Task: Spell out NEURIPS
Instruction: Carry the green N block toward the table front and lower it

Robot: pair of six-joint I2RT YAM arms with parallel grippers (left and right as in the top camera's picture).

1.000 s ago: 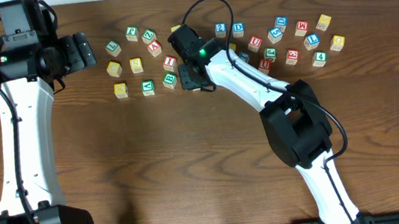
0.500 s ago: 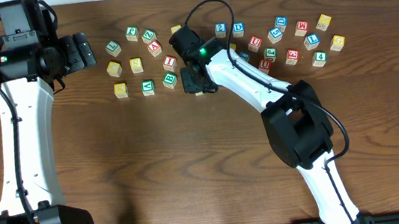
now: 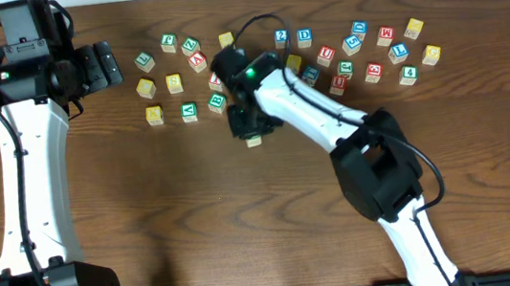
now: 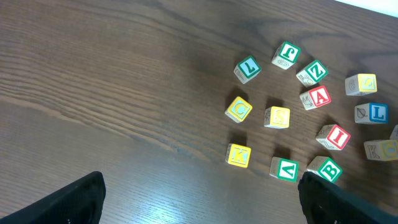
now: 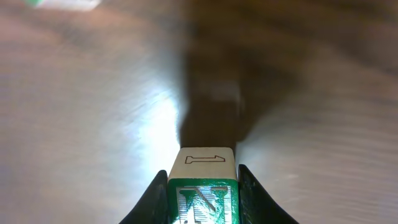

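Surface: dark wood-grain table [image 3: 149,222], with small lettered cubes scattered along its far side.
Left gripper [image 3: 111,65]: hovers at the far left, jaws spread wide with nothing between them; in its wrist view only the two dark finger ends show at the bottom corners, over bare wood.
Left group of cubes [image 3: 174,82]: just right of that gripper, a loose patch of green, red, yellow and teal letters, well apart from the open fingers.
S cube [image 4: 277,117]: yellow-faced, in the middle of the left group, lying flat.
I cube [image 4: 333,136]: red, to the right of the S cube, turned at an angle.
Right gripper [image 3: 249,124]: reaches over the near edge of the left group, jaws closed in on a cube from both sides.
N cube [image 5: 203,190]: pinched between the right gripper's fingers, green N facing the wrist camera; whether it touches the wood cannot be told.
Right group of cubes [image 3: 374,72]: spread along the far right, beyond the white arm.
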